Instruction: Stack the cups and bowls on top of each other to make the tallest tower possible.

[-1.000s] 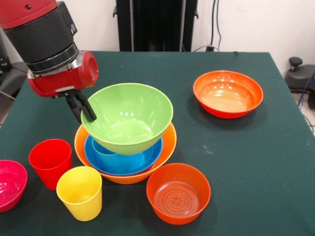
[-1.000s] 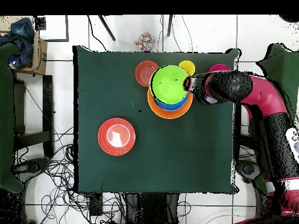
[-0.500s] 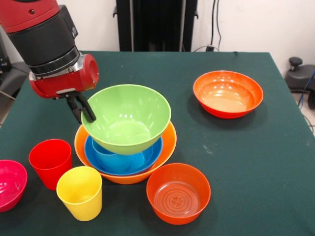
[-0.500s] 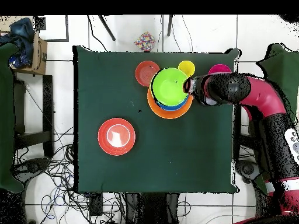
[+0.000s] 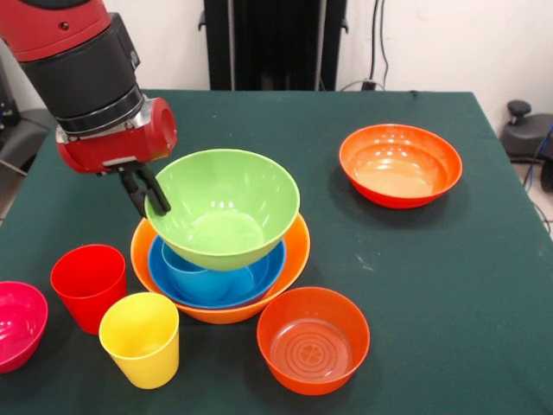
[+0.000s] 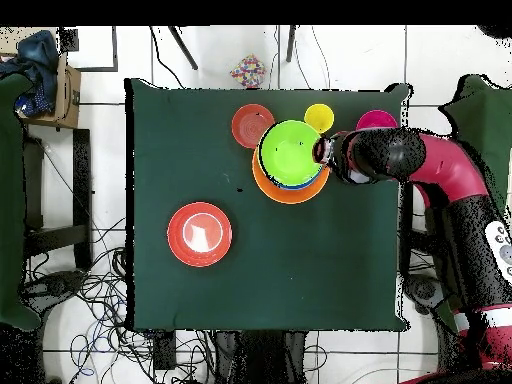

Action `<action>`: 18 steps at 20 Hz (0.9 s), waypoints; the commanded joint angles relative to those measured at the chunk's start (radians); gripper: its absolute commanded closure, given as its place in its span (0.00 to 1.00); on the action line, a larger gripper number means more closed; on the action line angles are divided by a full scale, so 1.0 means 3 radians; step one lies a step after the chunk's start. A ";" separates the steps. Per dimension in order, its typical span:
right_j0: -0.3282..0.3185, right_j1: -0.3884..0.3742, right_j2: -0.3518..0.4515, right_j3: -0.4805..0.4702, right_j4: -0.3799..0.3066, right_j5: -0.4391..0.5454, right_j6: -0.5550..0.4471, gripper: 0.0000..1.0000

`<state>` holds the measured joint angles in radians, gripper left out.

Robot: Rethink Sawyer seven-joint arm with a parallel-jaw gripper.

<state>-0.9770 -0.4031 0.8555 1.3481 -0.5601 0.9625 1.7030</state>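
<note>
While the gripper (image 5: 149, 197) is clenched on the left rim of the lime green bowl (image 5: 226, 206), that bowl hangs tilted above the tower (image 5: 220, 259), not yet seated: below it is the light blue cup (image 5: 192, 270) inside the blue bowl (image 5: 246, 281), all nested in the pale orange bowl (image 5: 289, 259) at table centre-left. Rim pinch makes sense, one finger inside and one outside the wall, since the bowl is too wide to span. The hold on just one side of the rim is probably why it leans; I'd judge it wobbly if let go now. Loose pieces: red cup (image 5: 87, 285) and yellow cup (image 5: 140, 339) near-left of the tower, magenta-pink bowl (image 5: 17, 323) cut off by the left edge, one red-orange bowl (image 5: 313, 339) just near-right of the tower, another (image 5: 400, 164) far right, well apart. Hidden: the gap under the green bowl, most of the light blue cup. Overhead, the arm covers the red cup, and the green bowl (image 6: 290, 152) hides everything inside the stack.
</note>
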 commanded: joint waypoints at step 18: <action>0.0043 0.0043 -0.0125 0.0261 -0.0213 -0.0006 -0.0766 1.00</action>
<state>-0.9810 -0.4062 0.8558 1.3721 -0.5644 0.9625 1.7030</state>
